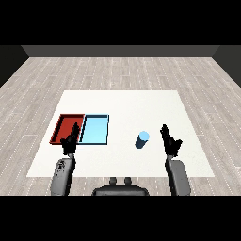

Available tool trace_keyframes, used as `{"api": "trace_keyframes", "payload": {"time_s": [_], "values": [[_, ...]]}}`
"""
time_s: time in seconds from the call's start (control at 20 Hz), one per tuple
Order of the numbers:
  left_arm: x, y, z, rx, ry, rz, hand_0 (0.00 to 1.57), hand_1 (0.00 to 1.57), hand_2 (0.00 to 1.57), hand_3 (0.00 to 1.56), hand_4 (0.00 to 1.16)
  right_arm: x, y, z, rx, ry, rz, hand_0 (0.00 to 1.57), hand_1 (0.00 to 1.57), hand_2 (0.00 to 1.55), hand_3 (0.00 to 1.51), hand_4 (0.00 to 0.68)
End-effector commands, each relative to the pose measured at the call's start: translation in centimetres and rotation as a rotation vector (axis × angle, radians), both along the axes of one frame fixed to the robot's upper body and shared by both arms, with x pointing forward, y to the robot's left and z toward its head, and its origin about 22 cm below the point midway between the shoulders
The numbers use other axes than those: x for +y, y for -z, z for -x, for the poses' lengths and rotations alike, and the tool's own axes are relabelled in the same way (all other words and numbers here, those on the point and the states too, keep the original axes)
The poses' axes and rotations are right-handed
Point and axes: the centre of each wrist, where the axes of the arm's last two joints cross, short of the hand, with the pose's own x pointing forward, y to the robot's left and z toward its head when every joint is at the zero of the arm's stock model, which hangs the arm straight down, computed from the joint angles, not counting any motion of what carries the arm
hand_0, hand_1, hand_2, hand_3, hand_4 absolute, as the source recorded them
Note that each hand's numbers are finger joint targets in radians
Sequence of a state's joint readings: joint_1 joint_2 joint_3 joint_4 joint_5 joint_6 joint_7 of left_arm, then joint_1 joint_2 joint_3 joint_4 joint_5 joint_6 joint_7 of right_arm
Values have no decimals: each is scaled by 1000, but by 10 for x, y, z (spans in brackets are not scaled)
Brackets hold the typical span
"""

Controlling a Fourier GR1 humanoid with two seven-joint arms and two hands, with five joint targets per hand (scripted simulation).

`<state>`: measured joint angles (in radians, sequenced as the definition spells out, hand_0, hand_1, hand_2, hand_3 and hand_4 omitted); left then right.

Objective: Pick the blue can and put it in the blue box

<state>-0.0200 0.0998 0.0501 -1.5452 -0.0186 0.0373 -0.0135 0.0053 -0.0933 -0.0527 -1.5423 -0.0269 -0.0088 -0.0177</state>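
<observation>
- Head view: the white bench [122, 103] carries everything, and nothing of the task looks done yet.
- Blue tray [95, 130] lies well left of the can, holding nothing; a red tray [66, 126] adjoins its left side.
- Right hand [170, 141], fingers straight, stands just right of the can; left hand [70, 141], fingers relaxed, is well left.
- Blue can [142, 140] stands upright, ungrasped; grasping, carrying and placing remain.

The left hand [70, 141] overlaps and hides the near right corner of the red tray [63, 123]. The blue can's [142, 140] markings are too small to discern.
</observation>
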Motion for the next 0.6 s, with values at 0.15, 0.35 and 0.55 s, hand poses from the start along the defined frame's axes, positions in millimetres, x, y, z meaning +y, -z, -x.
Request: {"api": "trace_keyframes", "payload": {"time_s": [0.15,0.35,0.55], "values": [[-2,-9,-2,-17,48,14,0,0,0,0,0,-26,-15,-3,-37,-43,33,0,0,0,0,0],[-14,-35,-11,-377,142,119,0,0,0,0,0,-19,-40,-10,-274,-174,-117,0,0,0,0,0],[-4,-32,-9,-446,158,121,0,0,0,0,0,-37,-38,2,-285,-200,-154,0,0,0,0,0]]}}
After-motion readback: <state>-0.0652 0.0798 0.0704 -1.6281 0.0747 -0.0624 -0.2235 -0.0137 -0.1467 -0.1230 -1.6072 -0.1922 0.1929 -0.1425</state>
